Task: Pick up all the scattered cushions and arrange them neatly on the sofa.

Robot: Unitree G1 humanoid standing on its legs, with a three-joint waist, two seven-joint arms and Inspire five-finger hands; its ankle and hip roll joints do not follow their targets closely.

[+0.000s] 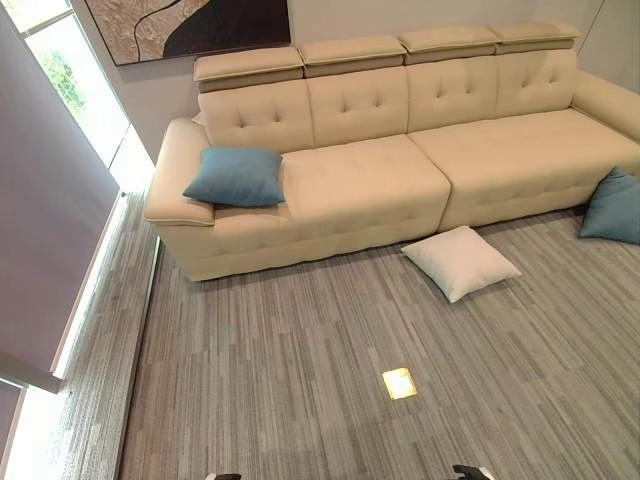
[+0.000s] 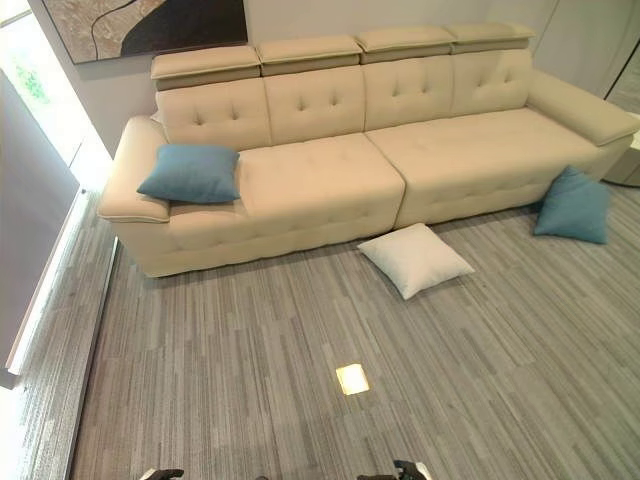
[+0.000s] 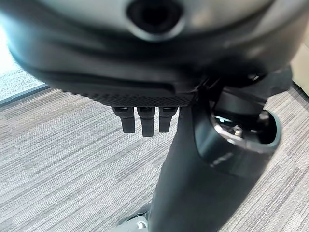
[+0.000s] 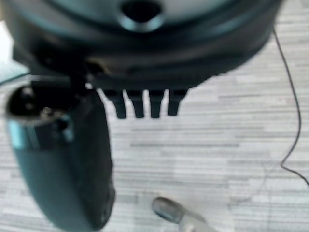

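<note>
On the sofa (image 1: 400, 150), one blue cushion (image 1: 235, 176) already leans by its left armrest, seemingly placed. Before the sofa's middle, a white cushion (image 1: 460, 261) lies flat on the carpet (image 1: 300, 380), and a second blue cushion (image 1: 612, 206) slumps against the sofa front near its right end; both still need lifting. Well back from the sofa, the left hand (image 3: 142, 121) and right hand (image 4: 145, 104) hang with straight fingers, holding nothing, probably because nothing is yet within reach.
</note>
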